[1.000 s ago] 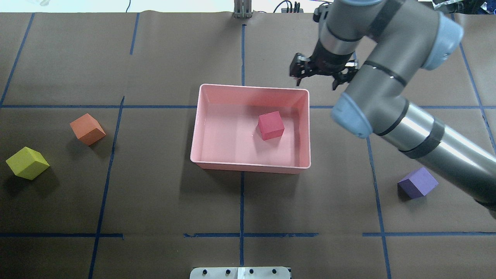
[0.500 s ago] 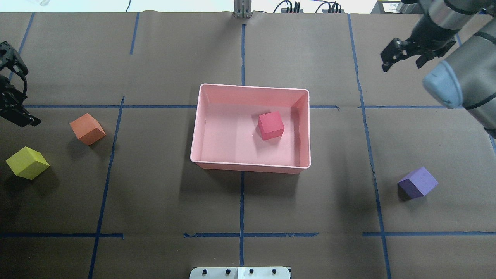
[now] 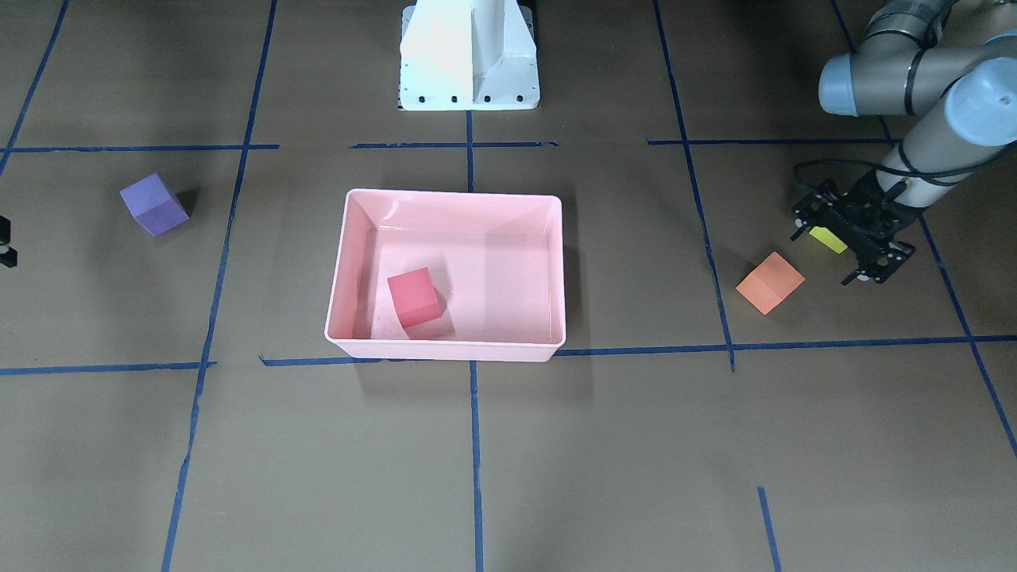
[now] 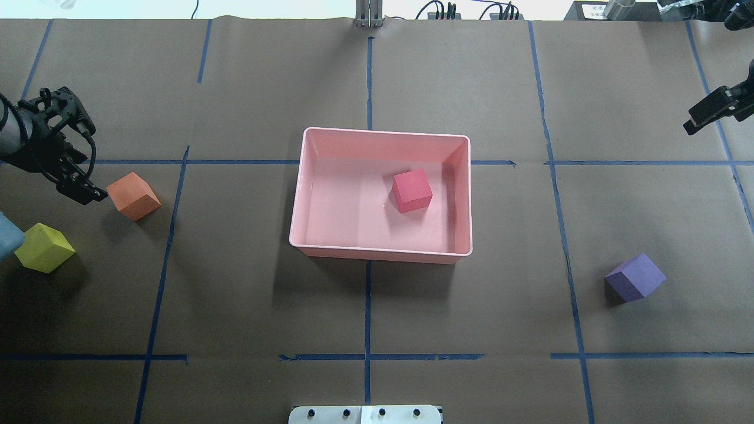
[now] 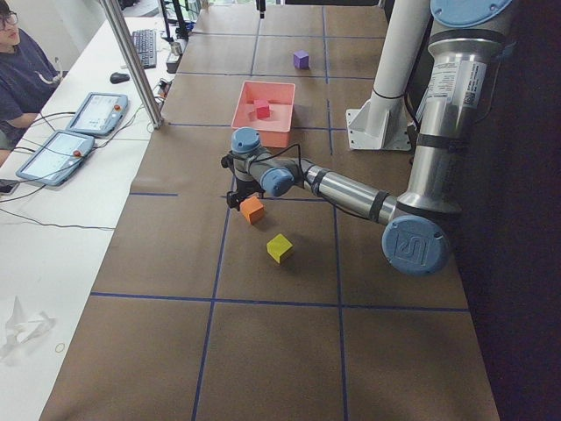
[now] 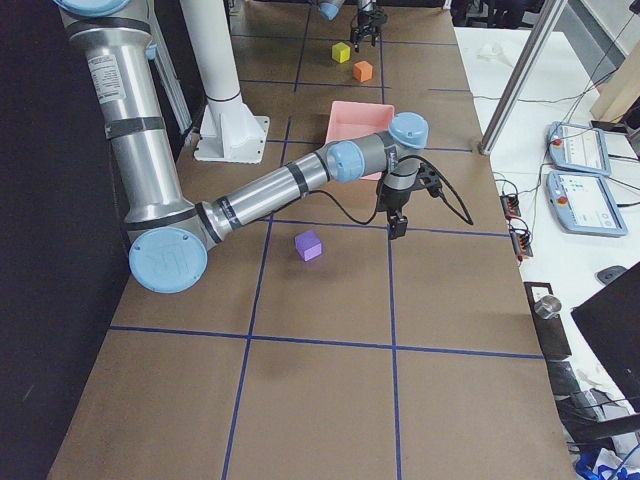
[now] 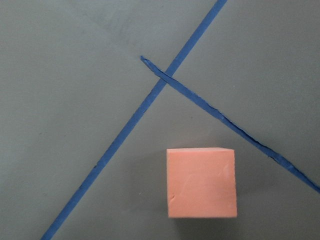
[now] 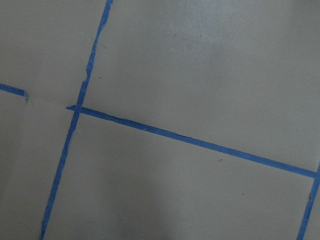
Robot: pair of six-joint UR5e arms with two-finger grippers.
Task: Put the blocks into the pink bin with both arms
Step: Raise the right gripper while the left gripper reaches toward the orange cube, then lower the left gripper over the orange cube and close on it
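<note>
The pink bin [image 4: 382, 136] stands mid-table with the red-pink block [image 4: 412, 190] inside it. The orange block [image 4: 133, 196] lies on the table at the left, the yellow-green block [image 4: 44, 248] nearer and further left, and the purple block [image 4: 635, 277] at the right. My left gripper [image 4: 59, 147] is open and empty, just left of the orange block and above the table. The left wrist view shows the orange block [image 7: 201, 182] low in the frame. Of my right gripper [image 4: 713, 109], one finger shows at the right edge, with no second finger close to it. It holds nothing.
Blue tape lines cross the brown table cover. The white pedestal [image 3: 469, 56] stands at the robot's side of the table. In the exterior left view, a side bench holds tablets [image 5: 96, 112] and a keyboard, with an operator [image 5: 22, 74] seated beside it.
My right arm has pulled away from beside the bin to the far right edge. My left gripper has come in from the left edge and now hangs close to the orange block.
</note>
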